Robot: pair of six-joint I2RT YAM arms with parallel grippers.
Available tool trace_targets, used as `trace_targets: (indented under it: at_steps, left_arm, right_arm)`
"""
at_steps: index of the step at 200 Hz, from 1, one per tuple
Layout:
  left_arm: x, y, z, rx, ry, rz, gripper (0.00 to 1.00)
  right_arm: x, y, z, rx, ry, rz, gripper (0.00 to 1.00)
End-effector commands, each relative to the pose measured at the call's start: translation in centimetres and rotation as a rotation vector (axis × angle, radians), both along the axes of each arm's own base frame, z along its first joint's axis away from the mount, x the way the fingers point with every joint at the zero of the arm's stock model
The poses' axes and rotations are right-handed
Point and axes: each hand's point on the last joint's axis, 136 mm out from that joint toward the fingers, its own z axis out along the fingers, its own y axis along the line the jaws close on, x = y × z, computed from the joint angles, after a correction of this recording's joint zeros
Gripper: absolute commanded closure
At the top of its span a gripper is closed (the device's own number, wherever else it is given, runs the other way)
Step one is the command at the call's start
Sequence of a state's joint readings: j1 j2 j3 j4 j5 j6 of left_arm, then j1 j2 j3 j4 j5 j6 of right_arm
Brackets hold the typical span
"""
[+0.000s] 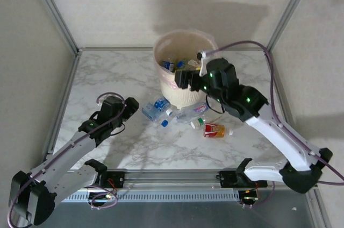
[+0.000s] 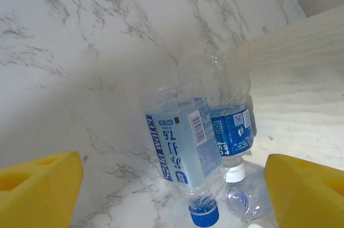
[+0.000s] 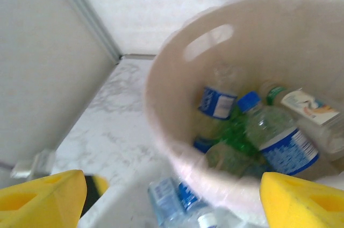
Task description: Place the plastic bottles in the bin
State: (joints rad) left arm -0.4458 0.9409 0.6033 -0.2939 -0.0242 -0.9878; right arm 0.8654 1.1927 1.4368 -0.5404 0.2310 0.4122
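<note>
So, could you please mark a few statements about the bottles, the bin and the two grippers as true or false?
1. The bin holds several bottles. True.
2. The right gripper grips a bottle. False: it is open and empty.
3. An orange-labelled bottle lies on the table. True.
4. The left gripper is shut. False: it is open, facing a blue-labelled bottle.

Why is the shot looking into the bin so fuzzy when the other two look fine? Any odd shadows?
Right wrist view: soft and smeared, the bin and the bottles inside hazy, perhaps from motion. Left wrist view: sharp, label print on the blue-labelled bottles readable. Top external view: crisp, with broad dark shadows on the back wall.
</note>
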Motion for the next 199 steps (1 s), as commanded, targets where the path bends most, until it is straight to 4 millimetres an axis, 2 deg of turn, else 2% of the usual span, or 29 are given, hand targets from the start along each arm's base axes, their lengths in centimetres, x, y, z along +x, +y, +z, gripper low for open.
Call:
trace_targets:
  at_steps: [1,28,66,94,132,199]
  left_arm:
    - [0.5,-0.9,0.5,0.028,0.0,-0.001,0.13]
    - [1.5,-2.4,-0.3,0.041,0.024,-0.011,0.14]
    - [3.5,-4.1,-1.6,0.081,0.068,-0.026,0.15]
    - [4.8,-4.5,-3.1,0.136,0.112,-0.028,0.16]
    - [5.4,-4.8,-5.7,0.188,0.176,-0.032,0.19]
    - [6.5,-5.8,-7.5,0.183,0.186,-0.039,0.15]
  right_arm:
    - [-1.8,0.5,-1.9,-0.013,0.009,0.043,0.17]
    - [-3.4,1.3,-4.6,-0.031,0.054,0.072,0.18]
    - [-4.8,2.0,-7.0,-0.062,0.088,0.094,0.2]
    - [-5.3,1.9,-7.9,-0.061,0.101,0.094,0.2]
    - [-5.8,1.5,-8.8,-0.057,0.116,0.09,0.2]
    - [-6.3,1.8,-9.7,-0.061,0.135,0.105,0.2]
